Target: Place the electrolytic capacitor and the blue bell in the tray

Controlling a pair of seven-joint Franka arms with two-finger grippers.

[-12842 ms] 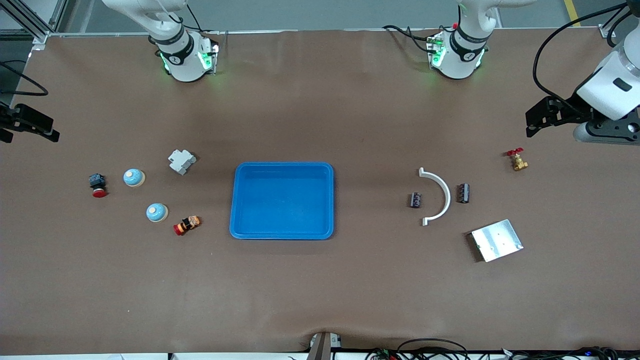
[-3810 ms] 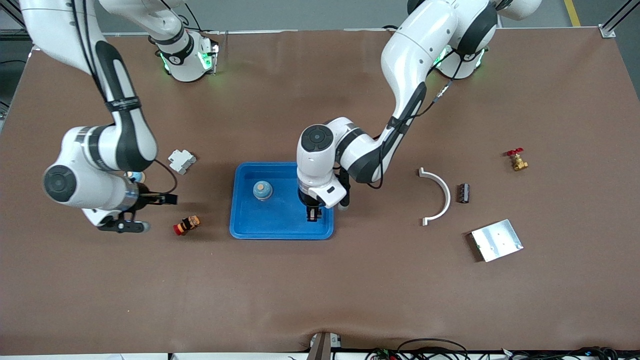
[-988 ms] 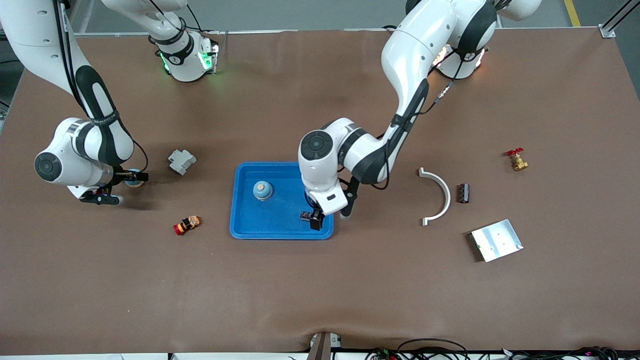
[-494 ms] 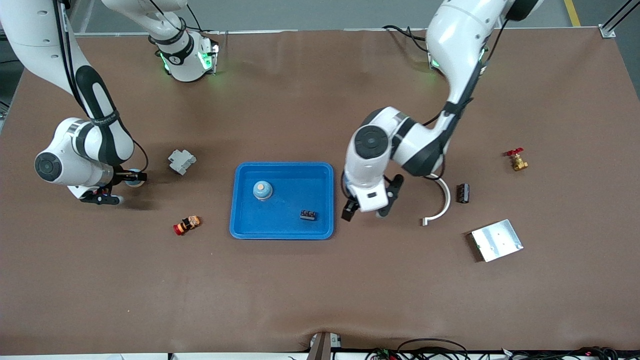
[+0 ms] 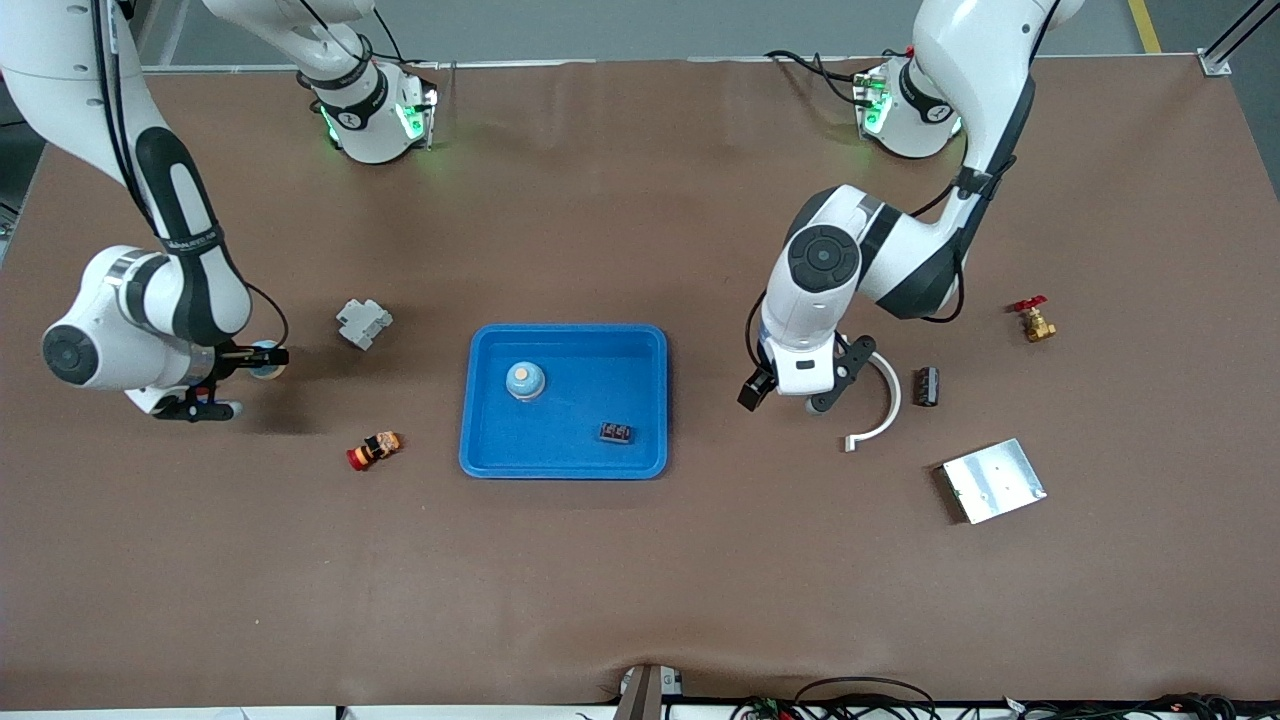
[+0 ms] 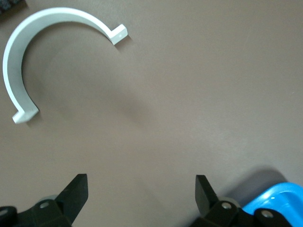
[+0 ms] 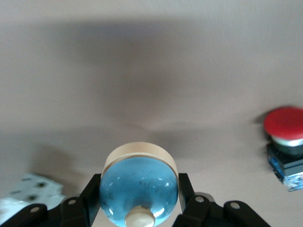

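Observation:
The blue tray point(image 5: 565, 462) lies mid-table. In it stand one blue bell point(image 5: 525, 380) and a small dark electrolytic capacitor point(image 5: 616, 432). My right gripper point(image 5: 262, 357) is shut on a second blue bell point(image 5: 267, 360) with a cream base, low over the table toward the right arm's end; the right wrist view shows the bell point(image 7: 138, 189) between the fingers of that gripper point(image 7: 138, 182). My left gripper point(image 5: 792, 393) is open and empty over bare table between the tray and a white arc. Another capacitor point(image 5: 926, 386) lies beside the arc. The left wrist view shows the open gripper point(image 6: 142, 189) and the tray's corner point(image 6: 286, 201).
A white arc point(image 5: 875, 392) point(image 6: 28, 56), a silver plate point(image 5: 993, 480) and a brass valve point(image 5: 1033, 320) lie toward the left arm's end. A white clip point(image 5: 363, 323) and a red-orange part point(image 5: 374, 449) lie near the right gripper. A red push button point(image 7: 285, 142) stands beside the held bell.
My left gripper let go of the capacitor in the tray, opened and moved off toward the white arc. My right gripper came down and closed on the second bell.

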